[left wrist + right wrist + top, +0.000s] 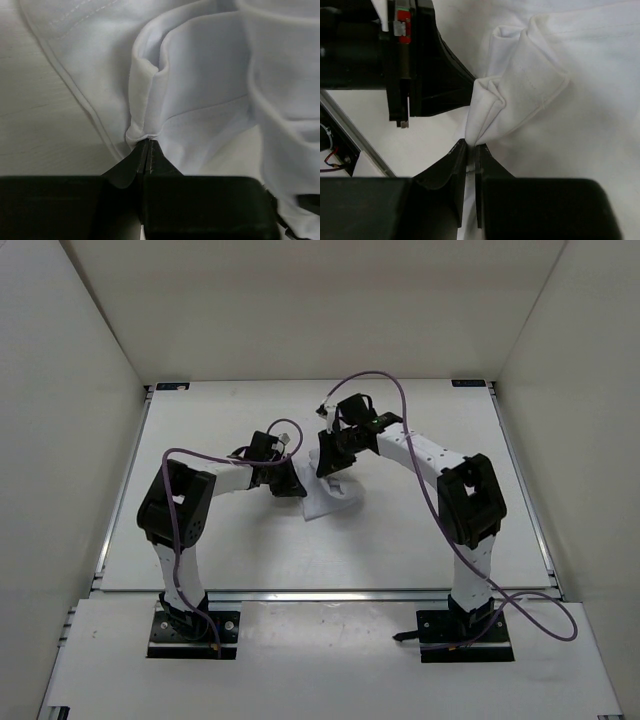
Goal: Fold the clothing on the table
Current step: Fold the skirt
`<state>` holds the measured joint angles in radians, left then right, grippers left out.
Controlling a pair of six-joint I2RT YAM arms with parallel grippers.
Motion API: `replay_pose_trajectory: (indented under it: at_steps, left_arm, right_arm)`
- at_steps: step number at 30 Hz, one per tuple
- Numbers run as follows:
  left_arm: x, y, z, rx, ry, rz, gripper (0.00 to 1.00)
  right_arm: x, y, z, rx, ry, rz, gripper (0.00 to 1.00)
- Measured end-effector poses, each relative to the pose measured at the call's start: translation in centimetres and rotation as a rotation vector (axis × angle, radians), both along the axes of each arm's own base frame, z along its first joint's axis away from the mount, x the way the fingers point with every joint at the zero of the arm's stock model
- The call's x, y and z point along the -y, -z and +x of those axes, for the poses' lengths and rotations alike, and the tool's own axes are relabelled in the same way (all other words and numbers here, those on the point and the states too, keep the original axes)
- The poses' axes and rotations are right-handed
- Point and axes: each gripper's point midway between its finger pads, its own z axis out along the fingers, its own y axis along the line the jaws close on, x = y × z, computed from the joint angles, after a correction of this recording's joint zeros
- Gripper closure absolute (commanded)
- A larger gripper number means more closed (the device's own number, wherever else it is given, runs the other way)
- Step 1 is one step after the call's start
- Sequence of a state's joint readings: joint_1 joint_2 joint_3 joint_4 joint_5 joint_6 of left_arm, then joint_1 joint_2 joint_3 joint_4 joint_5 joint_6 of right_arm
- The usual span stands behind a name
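Plain white soft fabric clothing [332, 498] lies bunched at the centre of the flat white matte tabletop [420, 540]. Left hand [148, 146] pinches a raised fold. Right hand [470, 148] clamps a hemmed corner, also at tabletop centre, likely to lift and spread it. White walls [300, 300] enclose the tabletop on three sides.

- A robotics lab work cell is shown.
- A large flat white matte rectangular table [250, 560] is boxed in by plain white panel walls [60, 440] on its left, far and right sides.
- Two black-and-white jointed robot arms [180, 510] are bolted to black metal base plates [195, 633] at the table's near edge, just beyond its silver metal rail [330, 593].
- Thin purple cables [378, 373] are looped, exposed, above the table.
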<state>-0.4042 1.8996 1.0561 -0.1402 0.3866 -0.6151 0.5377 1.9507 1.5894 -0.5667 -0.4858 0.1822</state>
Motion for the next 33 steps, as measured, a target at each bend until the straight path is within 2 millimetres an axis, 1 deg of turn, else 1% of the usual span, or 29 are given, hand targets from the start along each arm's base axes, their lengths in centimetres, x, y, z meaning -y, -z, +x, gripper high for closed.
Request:
replay_pose_trajectory:
  at_steps: [3, 6, 9, 13, 17, 21, 22, 23, 24, 25, 26, 27, 28, 30, 31, 32, 33]
  left_arm:
    - [0.3, 0.0, 0.1, 0.001, -0.004, -0.020, 1.00]
    - [0.4, 0.0, 0.1, 0.004, -0.005, -0.034, 1.00]
    - [0.3, 0.0, 0.1, 0.003, -0.009, -0.048, 1.00]
    - [0.3, 0.1, 0.0, 0.001, -0.008, -0.065, 1.00]
    - [0.0, 0.1, 0.1, 0.000, -0.012, -0.081, 1.00]
    - [-0.2, 0.1, 0.1, -0.002, -0.015, -0.096, 1.00]
    - [-0.3, 0.1, 0.1, -0.004, -0.014, -0.099, 1.00]
    - [-0.3, 0.1, 0.1, -0.005, -0.014, -0.100, 1.00]
    - [-0.3, 0.1, 0.1, -0.005, -0.014, -0.102, 1.00]
    - [-0.3, 0.1, 0.1, -0.005, -0.014, -0.103, 1.00]
    - [-0.4, 0.1, 0.1, -0.007, -0.014, -0.105, 1.00]
    - [-0.5, 0.1, 0.0, -0.009, -0.013, -0.106, 0.96]
    - [-0.6, 0.1, 0.0, -0.011, -0.012, -0.107, 0.94]
    - [-1.1, 0.0, 0.0, -0.013, -0.016, -0.105, 0.81]
    - [-1.6, -0.1, 0.0, -0.012, -0.021, -0.102, 0.78]
    - [-2.1, -0.2, -0.1, -0.015, -0.031, -0.100, 0.72]
    - [-2.8, -0.4, -0.2, -0.013, -0.041, -0.095, 0.68]
  right_arm:
    - [-0.9, 1.6, -0.2, -0.047, 0.000, -0.004, 1.00]
    - [-1.7, 2.5, 0.1, -0.080, 0.006, 0.005, 1.00]
    - [-2.6, 2.8, 0.9, -0.090, 0.010, 0.022, 1.00]
    - [-4.6, 2.6, 2.1, -0.071, -0.003, 0.047, 1.00]
    - [-6.3, 2.9, 2.1, -0.072, -0.030, 0.053, 1.00]
    - [-6.5, 4.2, 1.5, -0.099, -0.038, 0.025, 1.00]
    - [-6.4, 4.4, 1.4, -0.104, -0.038, 0.022, 0.87]
    - [-6.3, 4.6, 1.2, -0.112, -0.035, 0.019, 0.78]
    - [-6.3, 4.7, 1.1, -0.122, -0.033, 0.019, 0.60]
    - [-6.2, 4.9, 0.9, -0.138, -0.029, 0.021, 0.47]
    - [-5.9, 5.0, 0.9, -0.153, -0.022, 0.024, 0.41]
    - [-5.9, 5.0, 0.8, -0.164, -0.023, 0.033, 0.31]
    - [-5.9, 4.8, 0.9, -0.170, -0.020, 0.045, 0.27]
    - [-5.8, 4.3, 1.2, -0.176, -0.010, 0.065, 0.27]
    - [-5.8, 3.8, 1.6, -0.172, -0.001, 0.081, 0.28]
    - [-5.8, 3.1, 2.1, -0.161, 0.010, 0.097, 0.35]
    - [-5.8, 2.1, 2.7, -0.142, 0.019, 0.115, 0.40]
